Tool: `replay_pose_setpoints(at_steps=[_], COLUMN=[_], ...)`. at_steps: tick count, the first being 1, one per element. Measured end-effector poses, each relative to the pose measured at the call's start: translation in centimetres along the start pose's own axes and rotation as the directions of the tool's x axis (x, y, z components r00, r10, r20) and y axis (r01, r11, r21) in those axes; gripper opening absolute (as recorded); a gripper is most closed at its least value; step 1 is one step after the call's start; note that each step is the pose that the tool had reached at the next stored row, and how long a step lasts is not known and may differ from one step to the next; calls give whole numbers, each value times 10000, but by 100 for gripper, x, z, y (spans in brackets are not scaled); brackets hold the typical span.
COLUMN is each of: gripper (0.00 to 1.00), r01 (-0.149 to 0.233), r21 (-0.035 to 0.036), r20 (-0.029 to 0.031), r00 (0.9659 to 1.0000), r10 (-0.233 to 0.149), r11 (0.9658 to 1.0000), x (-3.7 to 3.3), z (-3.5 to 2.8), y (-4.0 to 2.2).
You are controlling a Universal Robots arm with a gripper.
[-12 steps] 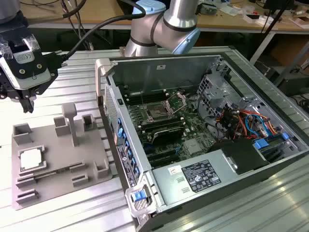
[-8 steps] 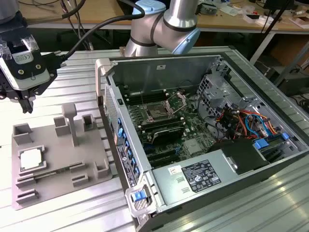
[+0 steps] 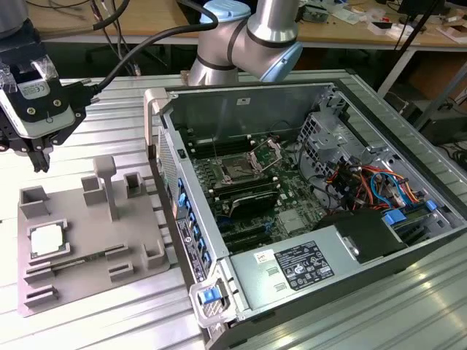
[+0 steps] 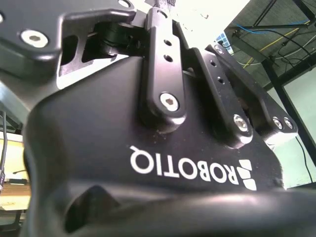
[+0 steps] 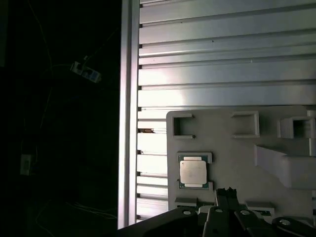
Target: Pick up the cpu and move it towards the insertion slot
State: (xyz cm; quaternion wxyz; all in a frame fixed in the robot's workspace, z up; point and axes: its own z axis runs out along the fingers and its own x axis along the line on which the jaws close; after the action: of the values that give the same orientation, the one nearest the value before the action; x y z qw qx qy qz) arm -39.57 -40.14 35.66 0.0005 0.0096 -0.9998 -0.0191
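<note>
pincer (image 3: 38,162): closed, fingertips together, nothing between them. hanging above the counter (image 3: 109,102) just off the far corner of the grey tray (image 3: 139,244), toward the exterior view's left. clear of the tray, touching nothing on it. same pincer (image 5: 226,193) in the first wrist view, tips pinched together, tray (image 5: 232,158) below.

cpu (image 3: 45,239): not picked up. lying flat, silver top up, in a shallow pocket of the tray, on the tray's side toward the exterior view's left. in the first wrist view, cpu (image 5: 192,172) framed by raised tray lips on two opposite sides. below the pincer and apart from it.

tray: flat on the slatted counter, several upright blocks on it. tallest post (image 3: 109,188) near the tray's middle, between the cpu pocket and the tray's far corner on the exterior view's right.

insertion slot (image 3: 239,172): well apart from the tray, off to the exterior view's right of it, on the board inside the open computer case (image 3: 248,102). dark square centre, shiny bracket plate (image 3: 266,154) hinged up just beside it. case lying on its side on the counter, its near wall just beside the tray's edge.

robot arm (image 3: 252,33): behind the case, farther from the tray than the slot.
</note>
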Motion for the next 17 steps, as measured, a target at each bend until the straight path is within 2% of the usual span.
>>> replay_pose_setpoints(at_steps=[17], gripper=[11], r01=[0], r21=[0], r20=[0], r00=[10000], r10=[0], r11=[10000], x=[1], z=[45], y=[-11])
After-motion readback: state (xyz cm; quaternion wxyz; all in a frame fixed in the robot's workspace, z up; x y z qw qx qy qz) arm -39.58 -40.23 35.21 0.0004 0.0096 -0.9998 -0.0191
